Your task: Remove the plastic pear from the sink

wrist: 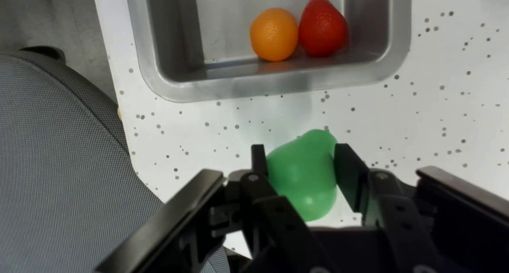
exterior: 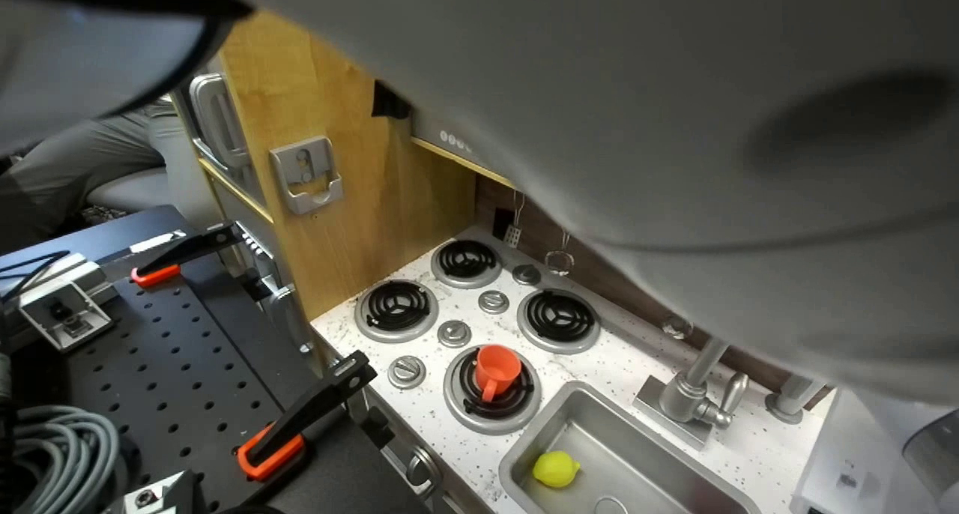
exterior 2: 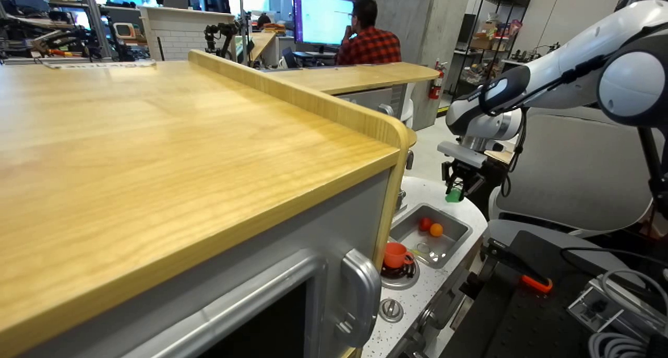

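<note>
The green plastic pear (wrist: 304, 177) is held between both fingers of my gripper (wrist: 300, 159) in the wrist view. Both finger pads touch its sides. In an exterior view the pear (exterior 2: 453, 195) hangs below the gripper (exterior 2: 460, 185), over the white counter past the sink's end. The grey metal sink (wrist: 254, 88) is at the top of the wrist view, apart from the pear. The sink shows in both exterior views (exterior: 629, 450) (exterior 2: 409, 236). In an exterior view where the arm's grey link covers much of the picture, pear and gripper are hidden.
An orange fruit (wrist: 274, 34) and a red fruit (wrist: 323, 28) lie in the sink, with a yellow fruit (exterior: 555, 469). The faucet (exterior: 689, 398) stands behind it. A red cup (exterior: 497, 370) sits on a burner. A grey chair (wrist: 59, 165) is beside the counter (wrist: 437, 117).
</note>
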`<state>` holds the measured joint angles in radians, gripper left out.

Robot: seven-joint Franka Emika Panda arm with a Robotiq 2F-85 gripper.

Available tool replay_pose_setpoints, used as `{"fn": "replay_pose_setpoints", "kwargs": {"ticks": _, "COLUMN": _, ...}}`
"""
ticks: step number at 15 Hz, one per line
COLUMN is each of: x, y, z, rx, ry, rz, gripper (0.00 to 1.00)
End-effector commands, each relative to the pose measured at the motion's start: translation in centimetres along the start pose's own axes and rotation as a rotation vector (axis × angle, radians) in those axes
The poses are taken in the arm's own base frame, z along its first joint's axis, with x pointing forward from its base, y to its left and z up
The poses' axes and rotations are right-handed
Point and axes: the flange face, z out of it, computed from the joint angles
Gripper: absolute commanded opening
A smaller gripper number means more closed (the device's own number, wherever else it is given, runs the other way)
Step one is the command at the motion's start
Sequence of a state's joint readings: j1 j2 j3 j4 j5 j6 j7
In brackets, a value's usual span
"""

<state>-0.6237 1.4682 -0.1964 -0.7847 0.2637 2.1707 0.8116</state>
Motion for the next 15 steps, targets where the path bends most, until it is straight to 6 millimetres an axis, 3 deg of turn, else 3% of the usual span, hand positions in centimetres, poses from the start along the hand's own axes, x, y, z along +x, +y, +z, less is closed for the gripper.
{"fn": "replay_pose_setpoints", "kwargs": {"ticks": 1, "x": -0.09, "y": 0.31, "z": 0.19, "rx": -0.013, "ry": -0.036, "rz": 0.061, "gripper": 0.21}}
{"fn": "replay_pose_setpoints", "kwargs": {"ticks": 7, "x": -0.11, "y": 0.50, "z": 0.25, "rx": -0.022, "ry": -0.054, "rz": 0.135, "gripper": 0.21}}
{"fn": "replay_pose_setpoints", "kwargs": {"ticks": 8, "x": -0.14, "y": 0.50, "z": 0.31, "rx": -0.023, "ry": -0.051, "rz": 0.140, "gripper": 0.26}}
{"fn": "replay_pose_setpoints", "kwargs": {"ticks": 9, "x": -0.16, "y": 0.48, "z": 0.33, "rx": -0.025, "ry": -0.045, "rz": 0.140, "gripper": 0.67}}
{"fn": "replay_pose_setpoints", "kwargs": {"ticks": 11, "x": -0.19, "y": 0.42, "z": 0.33, "rx": -0.024, "ry": -0.041, "rz": 0.141, "gripper": 0.71}}
{"fn": "replay_pose_setpoints", "kwargs": {"ticks": 15, "x": -0.24, "y": 0.19, "z": 0.26, "rx": -0.018, "ry": -0.021, "rz": 0.126, "gripper": 0.98}}
